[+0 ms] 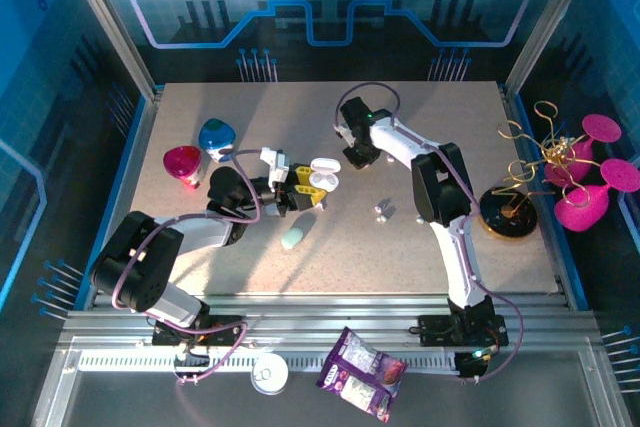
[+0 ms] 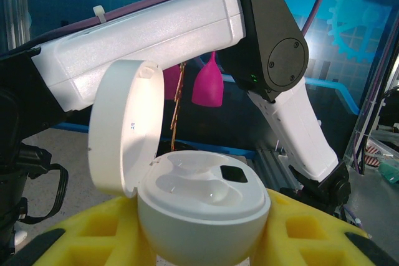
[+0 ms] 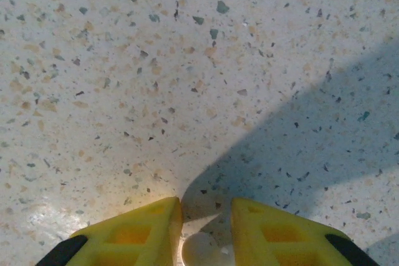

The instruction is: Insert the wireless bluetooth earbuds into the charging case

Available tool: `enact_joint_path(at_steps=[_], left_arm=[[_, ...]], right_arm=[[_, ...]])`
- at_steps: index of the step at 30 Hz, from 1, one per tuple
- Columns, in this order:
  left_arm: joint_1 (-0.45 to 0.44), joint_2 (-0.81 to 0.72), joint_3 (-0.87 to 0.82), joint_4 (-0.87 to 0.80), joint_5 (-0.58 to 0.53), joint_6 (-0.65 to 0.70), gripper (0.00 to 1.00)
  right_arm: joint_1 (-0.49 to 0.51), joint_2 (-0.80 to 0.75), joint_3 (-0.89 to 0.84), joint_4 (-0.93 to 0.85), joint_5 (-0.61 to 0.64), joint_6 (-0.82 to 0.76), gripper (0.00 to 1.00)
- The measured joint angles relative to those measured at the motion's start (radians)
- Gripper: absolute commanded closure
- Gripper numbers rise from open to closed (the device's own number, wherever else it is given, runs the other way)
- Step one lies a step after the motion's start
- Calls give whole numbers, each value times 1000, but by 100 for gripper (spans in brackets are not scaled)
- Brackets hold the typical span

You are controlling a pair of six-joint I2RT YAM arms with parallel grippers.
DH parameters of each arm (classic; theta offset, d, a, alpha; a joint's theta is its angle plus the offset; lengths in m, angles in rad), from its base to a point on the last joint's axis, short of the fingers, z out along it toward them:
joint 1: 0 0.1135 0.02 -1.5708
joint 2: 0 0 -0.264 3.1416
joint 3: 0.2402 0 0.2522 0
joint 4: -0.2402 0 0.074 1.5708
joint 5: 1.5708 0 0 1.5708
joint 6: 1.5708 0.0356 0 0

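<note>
My left gripper (image 1: 308, 187) is shut on a white charging case (image 1: 322, 177), just left of the table's middle. In the left wrist view the case (image 2: 206, 207) sits between the yellow fingers (image 2: 93, 228) with its lid (image 2: 121, 132) swung up to the left and both wells bare. My right gripper (image 1: 357, 154) hangs over the table just right of the case, pointing down. In the right wrist view a small white earbud (image 3: 201, 250) lies between the open yellow fingertips (image 3: 146, 228) on the speckled table. Two more earbuds (image 1: 382, 211) lie loose near the centre.
A mint case (image 1: 295, 238) lies in front of the left gripper. Pink (image 1: 182, 162) and blue (image 1: 217, 135) cups stand at the left. A gold stand with pink discs (image 1: 560, 172) sits at the right edge. A snack bag (image 1: 362, 372) and a white disc (image 1: 270, 374) lie on the front rail.
</note>
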Motion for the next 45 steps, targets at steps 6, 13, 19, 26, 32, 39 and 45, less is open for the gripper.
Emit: enact_joint_path(at_steps=[6, 13, 19, 26, 32, 39, 45], left_arm=[[0, 0, 0, 0, 0, 0, 66], [0, 0, 0, 0, 7, 0, 66], [0, 0, 0, 0, 7, 0, 66], [0, 0, 0, 0, 7, 0, 66], [0, -2, 0, 0, 7, 0, 66], [0, -33, -32, 0, 7, 1, 66], [0, -40, -51, 1, 7, 4, 66]], right_arm=[[-9, -23, -36, 10, -44, -2, 70], [-13, -24, -37, 7, -67, -9, 79], [-13, -25, -37, 4, -70, -13, 84], [-18, -80, -119, 19, -106, 15, 84], [-16, -249, -333, 70, -181, 112, 82], [52, -423, -586, 170, -195, 302, 82], [130, -436, -639, 200, -158, 427, 82]])
